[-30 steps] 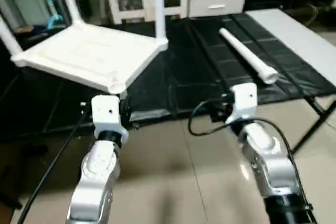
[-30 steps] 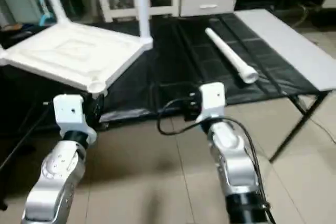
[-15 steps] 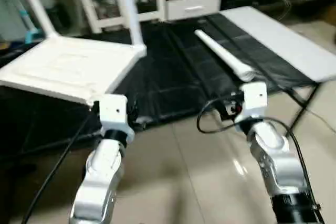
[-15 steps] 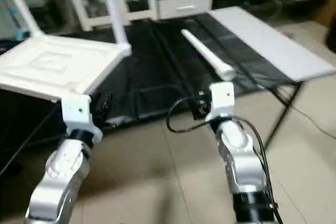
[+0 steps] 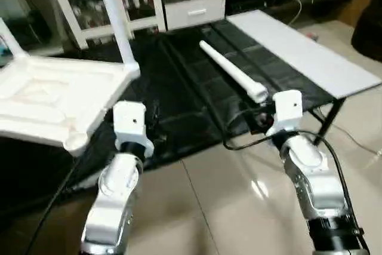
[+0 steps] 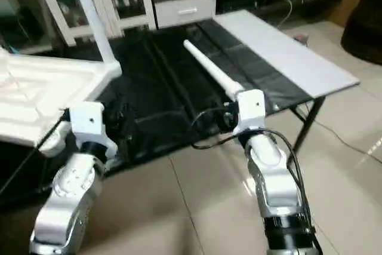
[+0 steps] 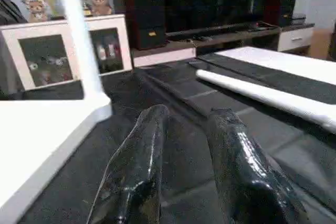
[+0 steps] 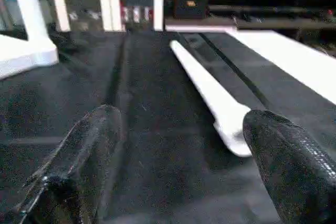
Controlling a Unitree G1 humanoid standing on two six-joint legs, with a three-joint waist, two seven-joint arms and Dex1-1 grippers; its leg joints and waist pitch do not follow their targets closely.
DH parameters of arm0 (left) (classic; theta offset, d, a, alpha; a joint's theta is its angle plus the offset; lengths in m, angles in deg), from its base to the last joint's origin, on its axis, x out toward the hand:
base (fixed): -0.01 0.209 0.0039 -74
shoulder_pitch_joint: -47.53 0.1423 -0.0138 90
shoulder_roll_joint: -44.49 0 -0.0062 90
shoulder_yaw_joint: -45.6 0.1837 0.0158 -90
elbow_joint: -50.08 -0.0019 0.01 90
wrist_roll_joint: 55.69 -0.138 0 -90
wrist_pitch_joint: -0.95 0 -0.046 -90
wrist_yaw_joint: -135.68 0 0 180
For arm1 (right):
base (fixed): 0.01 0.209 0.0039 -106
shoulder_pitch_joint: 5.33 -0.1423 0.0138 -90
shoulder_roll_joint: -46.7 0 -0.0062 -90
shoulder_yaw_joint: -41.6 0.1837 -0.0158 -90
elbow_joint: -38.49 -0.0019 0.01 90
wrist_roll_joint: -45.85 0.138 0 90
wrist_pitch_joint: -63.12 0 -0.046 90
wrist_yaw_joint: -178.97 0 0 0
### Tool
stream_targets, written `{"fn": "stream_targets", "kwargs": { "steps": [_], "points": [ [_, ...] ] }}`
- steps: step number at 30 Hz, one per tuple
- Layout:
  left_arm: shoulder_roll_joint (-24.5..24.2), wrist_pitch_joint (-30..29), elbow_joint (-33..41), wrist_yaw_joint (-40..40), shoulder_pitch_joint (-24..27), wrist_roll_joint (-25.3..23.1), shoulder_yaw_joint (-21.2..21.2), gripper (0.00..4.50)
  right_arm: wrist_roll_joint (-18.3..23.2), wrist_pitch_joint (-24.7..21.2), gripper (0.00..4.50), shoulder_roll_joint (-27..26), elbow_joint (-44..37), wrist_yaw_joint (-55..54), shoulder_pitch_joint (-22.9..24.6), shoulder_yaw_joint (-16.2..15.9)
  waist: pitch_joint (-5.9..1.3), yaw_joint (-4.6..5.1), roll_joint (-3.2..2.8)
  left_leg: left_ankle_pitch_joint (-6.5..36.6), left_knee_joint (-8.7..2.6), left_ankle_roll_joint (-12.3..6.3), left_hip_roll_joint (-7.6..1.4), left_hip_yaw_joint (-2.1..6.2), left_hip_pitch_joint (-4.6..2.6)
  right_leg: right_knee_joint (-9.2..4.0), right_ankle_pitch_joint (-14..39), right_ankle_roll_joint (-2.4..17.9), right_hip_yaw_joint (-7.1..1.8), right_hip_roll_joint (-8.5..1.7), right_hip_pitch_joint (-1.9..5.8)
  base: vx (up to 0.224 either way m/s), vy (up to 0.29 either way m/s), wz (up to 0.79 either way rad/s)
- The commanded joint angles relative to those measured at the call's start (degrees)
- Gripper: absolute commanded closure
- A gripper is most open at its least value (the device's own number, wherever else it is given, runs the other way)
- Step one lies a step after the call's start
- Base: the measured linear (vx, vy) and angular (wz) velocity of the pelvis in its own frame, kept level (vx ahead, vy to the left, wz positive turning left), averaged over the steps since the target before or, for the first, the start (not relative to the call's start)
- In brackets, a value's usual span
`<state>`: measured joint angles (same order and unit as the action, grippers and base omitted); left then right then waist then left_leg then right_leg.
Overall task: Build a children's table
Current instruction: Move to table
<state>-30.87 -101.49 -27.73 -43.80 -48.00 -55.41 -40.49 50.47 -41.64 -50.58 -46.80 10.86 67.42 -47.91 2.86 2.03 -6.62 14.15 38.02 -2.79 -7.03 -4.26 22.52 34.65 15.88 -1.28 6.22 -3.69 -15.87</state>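
Right gripper (image 8: 178,166): my fingers spread wide, empty, aimed at the loose leg's thick end.
Left gripper (image 7: 184,166): fingers narrowly apart, holding nothing.
Loose leg (image 5: 233,78): lies alone on the black mat (image 5: 179,94), thick end toward me, easy to reach.
Table top (image 5: 48,103): underside up, near corner socket inside the mat's edge, probably for the last leg.
Room: bare mat around the leg; white board (image 5: 298,52) just beyond.
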Motion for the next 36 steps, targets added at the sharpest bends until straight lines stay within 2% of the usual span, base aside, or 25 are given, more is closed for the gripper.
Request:
{"fn": "stream_targets", "kwargs": {
  "steps": [1, 3, 4, 7, 8, 9, 10, 12, 14, 15, 16, 17, 19, 21, 22, 23, 24, 26, 27, 29, 30, 31, 32, 33, 36],
  "points": [
    [-0.7, -0.2, 0.3, -0.1, -0.2, -0.2, -1.7, 3.04, 0.2, 0.5, 0.47, -0.6, -0.7, 0.6, -1.2, -1.7, -1.60, 2.38, -0.16, 16.9, -7.70, -7.74, -1.06, 4.33, 0.44, -4.61, 27.7, 6.2, 1.80, -0.60, 3.26, 0.150, 0.131, 0.36],
    [-0.6, -0.2, 0.5, 0.0, -0.3, -0.2, -1.4, 3.04, -0.1, 0.8, 0.47, -0.8, -0.7, 0.7, -1.3, -2.0, -2.10, 4.79, -1.15, 26.8, -9.61, -10.79, -2.23, 9.92, -5.60, 0.63, 19.8, 6.2, 1.06, 1.98, -0.62, 0.215, 0.115, 0.69],
    [-0.7, -0.3, 0.5, 0.1, -0.4, -0.4, -1.3, 3.04, -0.2, 0.9, 0.47, -0.8, -0.6, 0.8, -1.4, -2.1, -2.68, 6.81, -0.66, 20.8, -9.44, -19.91, -3.75, 16.03, -9.80, 6.05, 10.4, 0.9, -1.87, 2.49, -4.43, 0.178, 0.071, 0.60],
    [-1.0, -0.3, 0.4, 0.0, -0.6, -0.5, -1.2, 3.04, -0.6, 1.4, 0.47, -1.0, -0.1, 1.1, -1.6, -2.2, -2.29, 7.35, 2.46, 8.1, -10.19, -20.30, 0.52, 18.44, -8.15, 4.76, 6.7, -2.1, -7.57, 0.26, -4.95, 0.125, 0.042, 0.45],
    [-1.0, -0.4, 0.3, -0.2, -0.7, -0.6, -1.3, 3.04, -0.7, 1.5, 0.47, -1.1, 0.2, 1.2, -1.8, -2.2, -2.06, 6.04, 3.85, 9.4, -9.60, -15.06, 3.56, 16.71, -5.42, 0.53, 6.8, -2.6, -10.13, -1.68, -2.39, 0.119, -0.022, 0.59],
    [-1.1, -0.4, 0.2, -0.2, -0.7, -0.6, -1.4, 3.04, -0.6, 1.6, 0.47, -1.1, 0.4, 1.1, -1.9, -2.2, -1.69, 3.10, 6.95, 13.7, 0.30, -9.67, 6.86, 7.42, 2.52, -8.34, 10.8, -5.4, -14.97, -10.33, 5.45, 0.227, -0.013, 0.83],
    [-1.1, -0.5, 0.3, -0.3, -0.7, -0.5, -1.8, 3.04, -0.5, 1.8, 0.47, -1.0, 0.8, 1.1, -2.1, -2.1, -3.37, 3.73, 4.88, 10.0, 5.88, -7.61, 4.40, 3.83, 3.59, -6.98, 6.5, -9.1, -13.48, -13.99, 7.57, 0.153, -0.024, 0.61],
    [-1.0, -0.4, 0.4, -0.5, -0.6, -0.4, -2.2, 3.04, -0.5, 1.9, 0.47, -0.9, 0.9, 1.2, -2.2, -2.0, -2.99, 2.97, 5.71, 3.4, 5.61, -5.16, 3.36, 1.63, 4.83, -8.19, -5.1, -6.0, -7.55, -10.87, 7.87, 0.136, -0.003, 0.37],
    [-1.0, -0.3, 0.4, -0.4, -0.6, -0.2, -2.4, 3.04, -0.5, 2.1, 0.47, -0.8, 1.1, 1.3, -2.4, -2.2, -3.47, 2.23, 4.09, -5.2, 0.42, -7.50, 1.27, 0.13, 4.36, -9.32, -3.9, 1.8, -2.27, -7.46, 9.59, 0.204, 0.017, 0.61],
    [-1.0, -0.3, 0.4, -0.4, -0.6, -0.2, -2.5, 3.04, -0.5, 2.1, 0.47, -0.8, 1.2, 1.3, -2.4, -2.2, -3.85, 2.64, 1.37, -11.7, -3.99, -12.40, -0.07, 0.89, 1.06, -7.91, 0.1, 3.4, 2.10, -2.61, 9.45, 0.367, 0.055, 1.03],
    [-1.0, -0.4, 0.5, -0.4, -0.6, 0.1, -2.7, 3.04, -0.4, 2.3, 0.47, -0.6, 1.6, 1.5, -2.8, -2.4, -2.55, 6.01, -0.83, -4.9, -6.57, -25.22, -3.03, 10.03, -8.58, 1.66, 12.0, 1.0, 2.62, 4.29, 0.13, 0.268, 0.056, 0.74],
    [-0.9, -0.4, 0.5, -0.6, -0.6, -0.1, -2.7, 3.04, -0.5, 2.5, 0.47, -0.6, 1.9, 1.7, -3.1, -2.4, -4.11, 7.01, -0.63, -3.2, -6.76, -31.76, -5.63, 13.28, -10.49, 6.18, 15.8, 0.1, 0.81, 3.96, -2.77, 0.249, 0.007, 0.54],
    [-0.8, -0.4, 0.5, -0.8, -0.6, -0.1, -2.8, 3.04, -0.5, 2.6, 0.47, -0.5, 2.2, 1.9, -3.3, -2.4, -4.60, 6.55, 1.01, -14.5, -5.61, -32.78, -5.57, 16.80, -11.09, 10.09, 11.5, -3.8, -3.95, 1.52, -7.96, 0.223, 0.006, 0.53],
    [-0.7, -0.5, 0.6, -1.0, -0.7, -0.1, -2.9, 3.04, -0.5, 2.7, 0.47, -0.5, 2.3, 2.1, -3.4, -2.3, -3.52, 5.75, 3.82, -12.6, -7.82, -25.60, -3.35, 15.40, -7.15, 9.30, 1.6, -4.7, -8.22, 0.44, -7.52, 0.153, 0.013, 0.48],
    [-0.6, -0.6, 0.6, -1.2, -0.7, -0.1, -2.9, 3.04, -0.6, 2.7, 0.47, -0.5, 2.4, 2.3, -3.5, -2.3, -2.68, 3.47, 5.90, -0.3, -6.71, -16.20, 3.83, 11.62, -3.28, 0.53, -5.4, -3.2, -12.19, -2.10, -4.15, 0.169, -0.012, 0.66],
    [-0.4, -0.7, 0.8, -1.7, -0.7, -0.2, -3.2, 3.04, -0.6, 2.8, 0.47, -0.5, 2.6, 2.4, -3.6, -2.3, -1.44, 1.53, 7.61, 7.7, -4.03, -13.02, 7.16, 8.01, 1.01, -4.30, 1.8, -5.8, -14.46, -5.14, -1.03, 0.118, -0.078, 0.81],
    [0.5, -0.3, 1.1, -3.0, -0.5, 0.5, -4.4, 3.04, -0.3, 3.3, 0.47, -1.0, 3.0, 2.1, -3.6, -1.9, -2.75, 1.34, 7.00, 11.9, 6.66, -9.43, 5.93, 2.74, 1.03, -7.29, 18.1, -6.7, -16.32, -11.43, 1.40, 0.118, -0.078, 0.81],
    [0.7, -1.2, 1.3, -4.3, 0.1, 0.3, -5.6, 3.04, 0.0, 3.1, 0.47, -1.2, 3.3, 1.5, -3.4, -1.2, -2.62, -0.01, 7.00, 2.6, 5.93, -2.69, 3.53, 2.24, 4.05, -3.95, 6.7, 8.2, -17.07, -7.03, 5.08, 0.179, -0.014, 0.31],
    [0.6, -1.0, 1.3, -4.2, 0.2, 0.3, -5.6, 3.04, 0.0, 3.1, 0.47, -1.1, 3.4, 1.5, -3.4, -1.2, -3.15, -0.94, 6.31, -5.2, 3.81, -0.98, 2.14, 2.16, 3.62, -1.97, -16.7, 13.7, -15.43, -5.77, 4.24, 0.281, 0.047, 0.13],
    [-0.3, 0.5, 2.0, -3.2, 2.0, 0.4, -6.4, 3.04, 0.1, 2.9, 0.47, -0.4, 3.3, 1.9, -2.6, -1.2, -4.10, -2.11, 4.88, -21.4, -2.95, -0.36, -0.11, 1.29, 2.10, 1.94, -38.3, 12.0, -9.24, 0.21, 3.00, 0.118, 0.039, 0.06],
    [-0.3, 0.6, 2.1, -3.2, 2.2, 0.3, -6.5, 3.04, 0.1, 3.0, 0.47, -0.3, 3.2, 1.9, -2.5, -1.2, -5.58, -2.20, 1.44, -36.7, -2.46, -7.78, -5.82, 4.79, -3.01, 4.86, -34.2, 6.1, -6.70, 0.79, -2.41, 0.000, 0.000, 0.00],
    [-0.4, 0.7, 2.5, -3.0, 2.7, 0.6, -6.8, 3.04, 0.4, 2.8, 0.47, -0.2, 2.9, 1.9, -2.2, -0.9, -5.29, -0.38, 0.75, -63.3, -1.73, -11.11, -11.18, 9.23, -6.81, 5.06, -16.8, 3.2, -8.46, -2.98, -7.09, 0.013, 0.061, -0.10],
    [-0.6, 0.2, 3.1, -3.1, 3.2, 0.3, -7.0, 3.04, 0.8, 2.4, 0.47, -0.2, 2.3, 1.9, -1.8, -0.4, -5.82, -0.98, 1.00, -69.1, -1.36, -9.42, -10.41, 9.30, -7.60, 4.10, -14.2, 1.9, -8.34, -3.22, -7.16, -0.015, 0.130, -0.12],
    [-0.5, -0.1, 3.3, -3.2, 3.3, 0.0, -7.0, 3.04, 0.9, 2.2, 0.47, -0.3, 2.2, 1.9, -1.8, -0.1, -5.24, -2.30, 2.55, -62.0, -2.80, -4.72, -5.39, 5.83, -5.18, 0.76, -16.4, 0.0, -7.38, -1.98, -5.34, -0.078, 0.201, -0.07],
    [-0.3, -0.3, 3.2, -3.8, 3.1, -1.0, -6.3, 3.04, 1.0, 1.9, 0.47, -0.7, 2.1, 1.7, -1.9, 0.4, -4.38, -3.17, 3.29, -25.8, -4.44, 2.90, -2.57, 2.33, -1.81, -0.91, -14.3, 9.0, -6.29, -1.88, -2.45, -0.066, 0.081, 0.02]
  ]
}}
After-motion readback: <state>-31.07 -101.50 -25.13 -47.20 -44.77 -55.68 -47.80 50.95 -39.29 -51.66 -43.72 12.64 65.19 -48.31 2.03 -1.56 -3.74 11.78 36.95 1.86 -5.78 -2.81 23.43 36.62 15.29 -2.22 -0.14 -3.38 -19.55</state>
